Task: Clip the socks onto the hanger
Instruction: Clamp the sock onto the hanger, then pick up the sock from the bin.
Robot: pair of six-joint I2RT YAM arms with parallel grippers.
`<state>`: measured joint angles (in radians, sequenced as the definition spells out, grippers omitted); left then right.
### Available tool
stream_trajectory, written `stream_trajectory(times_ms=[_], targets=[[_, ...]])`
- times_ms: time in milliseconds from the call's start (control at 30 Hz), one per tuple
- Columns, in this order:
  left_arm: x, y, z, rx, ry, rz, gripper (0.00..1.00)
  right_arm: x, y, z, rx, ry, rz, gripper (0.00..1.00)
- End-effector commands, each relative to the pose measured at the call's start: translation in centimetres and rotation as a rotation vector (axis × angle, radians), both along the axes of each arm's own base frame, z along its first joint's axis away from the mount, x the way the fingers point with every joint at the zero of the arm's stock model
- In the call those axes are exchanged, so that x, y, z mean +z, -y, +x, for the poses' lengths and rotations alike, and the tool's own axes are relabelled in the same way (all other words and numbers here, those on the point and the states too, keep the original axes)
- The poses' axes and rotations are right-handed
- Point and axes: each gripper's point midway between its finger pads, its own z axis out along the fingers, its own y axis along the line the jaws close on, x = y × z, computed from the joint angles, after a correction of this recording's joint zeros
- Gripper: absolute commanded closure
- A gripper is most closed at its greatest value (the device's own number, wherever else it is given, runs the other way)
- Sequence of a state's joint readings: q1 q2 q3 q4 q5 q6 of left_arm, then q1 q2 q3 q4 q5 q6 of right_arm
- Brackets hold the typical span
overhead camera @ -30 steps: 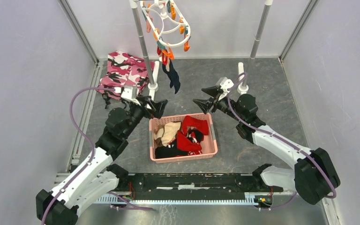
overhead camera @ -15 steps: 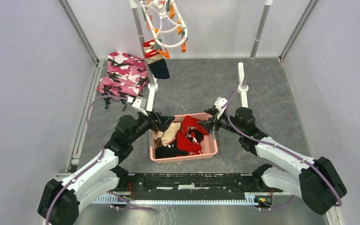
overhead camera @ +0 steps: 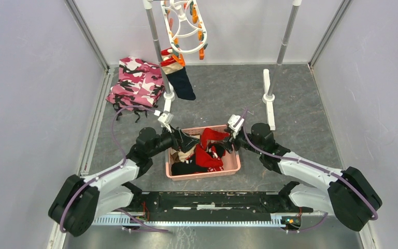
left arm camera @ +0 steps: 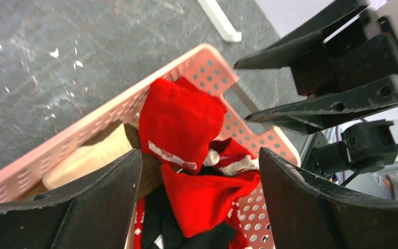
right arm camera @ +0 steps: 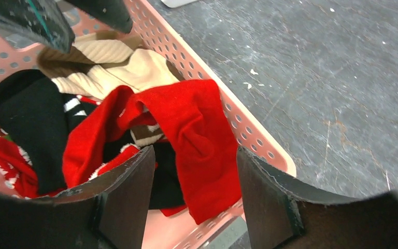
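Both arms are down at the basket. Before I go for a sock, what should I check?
1. Left gripper open and empty: ok, fingers spread.
2. Right gripper open and empty: ok, fingers spread.
3. A sock free to take: ok, the red sock lies on top, against the basket wall.
4. One arm per sock: not ok, both grippers seem to frame that same red sock.
5. Arm clearance: cannot tell; they face each other closely over the basket.
6. Free clips on the hanger: ok, some orange clips hang empty above the clipped navy sock.
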<state>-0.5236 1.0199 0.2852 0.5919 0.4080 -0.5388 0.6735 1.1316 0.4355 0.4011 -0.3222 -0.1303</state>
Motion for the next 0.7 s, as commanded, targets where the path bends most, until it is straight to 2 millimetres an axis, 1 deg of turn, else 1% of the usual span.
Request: stream_trajectory(times_ms=[0, 67, 233, 267, 400, 467, 500, 533, 567, 600, 667], targets=[[0.6, 1.9, 0.1, -0.064, -0.021, -0.01, 0.16, 1.2, 1.4, 1.4, -0.12, 0.045, 0.044, 0.34], [-0.6, 2.4, 0.6, -0.028, -0.025, 0.086, 0.18, 1.2, 2.1, 1.6, -0.153, 0.042, 0.062, 0.34], [-2.3, 3.8, 0.9, 0.024, 0.002, 0.246, 0.28, 0.9, 3.6, 2.1, -0.214, 0.022, 0.105, 0.33], [-2.6, 3.9, 1.0, 0.039, 0.006, 0.272, 0.29, 0.7, 3.7, 2.1, -0.219, 0.016, 0.107, 0.33], [-4.3, 4.3, 1.4, 0.081, 0.005, 0.391, 0.3, 0.5, 3.6, 1.9, -0.21, 0.001, 0.117, 0.34], [-5.3, 4.6, 1.6, 0.092, -0.001, 0.443, 0.31, 0.5, 3.6, 1.9, -0.208, 0.0, 0.119, 0.34], [-5.4, 4.7, 1.8, 0.101, -0.003, 0.46, 0.33, 0.6, 3.5, 1.9, -0.205, 0.002, 0.122, 0.33], [-5.4, 4.7, 2.2, 0.113, -0.001, 0.473, 0.39, 0.6, 3.5, 1.9, -0.204, 0.002, 0.122, 0.34], [-5.4, 4.7, 2.4, 0.125, -0.002, 0.483, 0.42, 0.6, 3.5, 1.9, -0.202, 0.002, 0.123, 0.34], [-5.2, 4.8, 2.7, 0.135, 0.0, 0.486, 0.47, 0.6, 3.5, 1.9, -0.202, 0.001, 0.122, 0.34], [-4.5, 4.9, 3.2, 0.15, 0.013, 0.484, 0.56, 0.6, 3.5, 1.8, -0.2, 0.003, 0.124, 0.34]])
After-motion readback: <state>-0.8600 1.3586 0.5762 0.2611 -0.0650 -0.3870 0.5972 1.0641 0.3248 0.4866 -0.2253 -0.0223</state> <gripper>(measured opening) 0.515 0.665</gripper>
